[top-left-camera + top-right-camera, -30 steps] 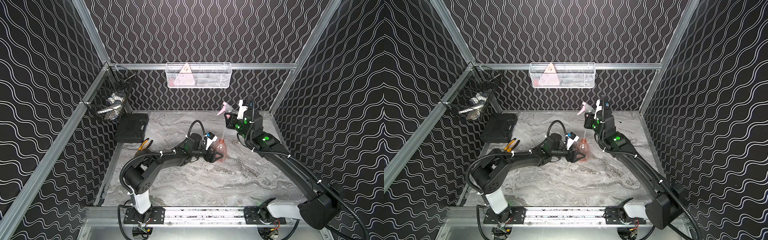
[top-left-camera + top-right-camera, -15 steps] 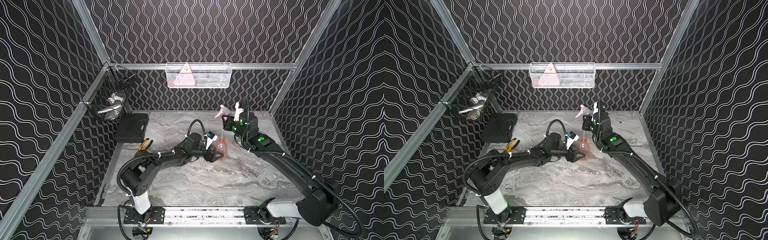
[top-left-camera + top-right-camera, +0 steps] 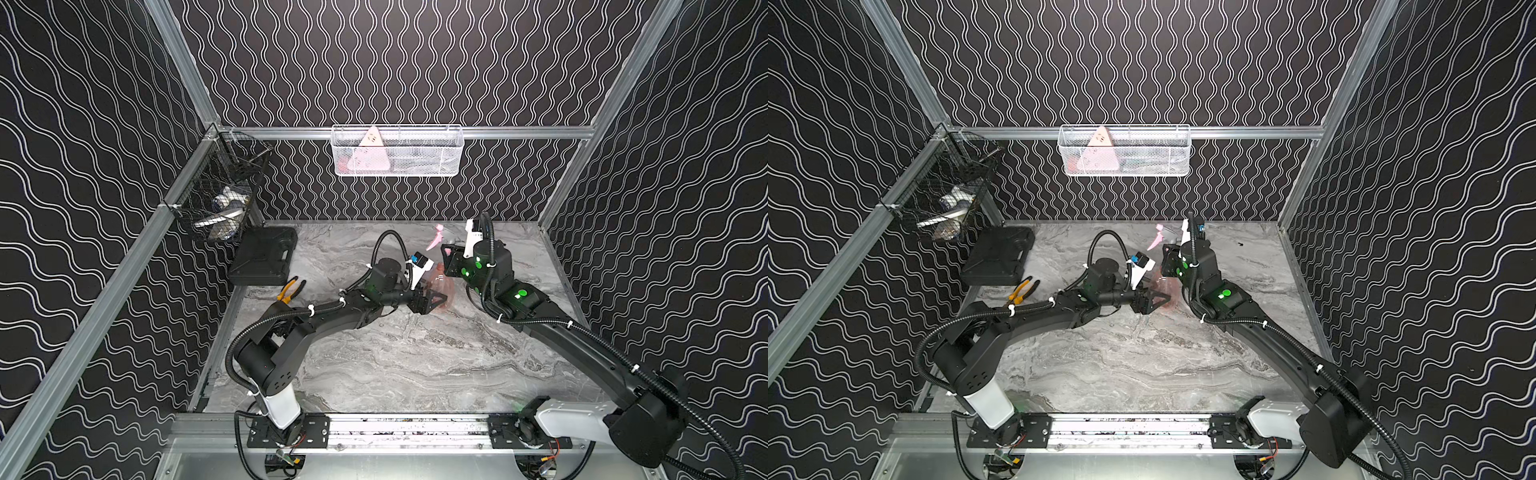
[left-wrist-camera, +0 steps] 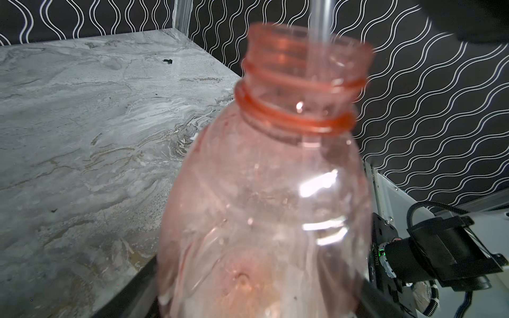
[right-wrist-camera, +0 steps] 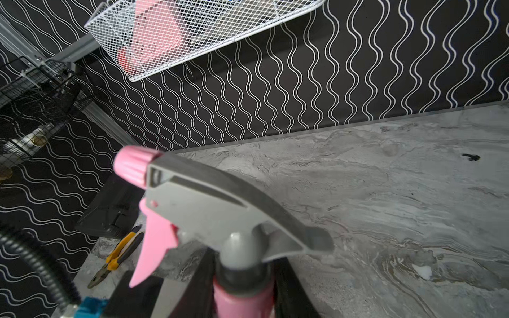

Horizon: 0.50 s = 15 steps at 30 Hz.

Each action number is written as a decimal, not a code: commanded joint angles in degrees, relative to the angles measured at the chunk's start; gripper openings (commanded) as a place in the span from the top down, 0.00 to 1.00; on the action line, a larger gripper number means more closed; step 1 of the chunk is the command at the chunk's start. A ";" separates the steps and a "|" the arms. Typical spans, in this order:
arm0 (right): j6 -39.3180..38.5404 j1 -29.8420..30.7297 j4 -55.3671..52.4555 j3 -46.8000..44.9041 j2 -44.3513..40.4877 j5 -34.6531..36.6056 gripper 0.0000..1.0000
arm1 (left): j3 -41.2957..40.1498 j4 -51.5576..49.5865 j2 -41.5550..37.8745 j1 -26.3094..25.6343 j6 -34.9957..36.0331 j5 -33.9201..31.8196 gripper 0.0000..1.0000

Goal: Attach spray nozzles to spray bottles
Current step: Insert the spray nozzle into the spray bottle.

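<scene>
Risk, cross-threading: the spray nozzle's [image 5: 209,209] dip tube [image 4: 316,35] enters the bottle mouth off-centre. A tilted collar would likely catch the threaded neck [image 4: 300,82].
Risk, slipping: the translucent pink spray bottle [image 3: 442,286] looks thin-walled and could squash or spin when the collar is turned.
Left arm: stretched low over the marble table [image 3: 415,365]. The left gripper [image 3: 434,300] pinches the bottle body near mid-table. The bottle is almost upright; whether its base touches the table is unclear.
Right arm: reaches in from the right with its wrist raised above the bottle. The right gripper [image 5: 239,289] is clamped on the pink collar, which is not yet seated.
</scene>
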 commanded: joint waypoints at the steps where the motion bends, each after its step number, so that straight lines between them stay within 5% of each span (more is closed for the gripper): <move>1: -0.26 0.43 1.90 -0.38 -0.37 2.41 0.70 | 0.53 -0.40 -1.13 0.19 2.05 -0.99 0.40; 15: -0.66 3.21 1.00 -0.04 -1.04 5.21 0.60 | 0.91 -1.00 -0.89 0.17 3.04 -1.98 0.41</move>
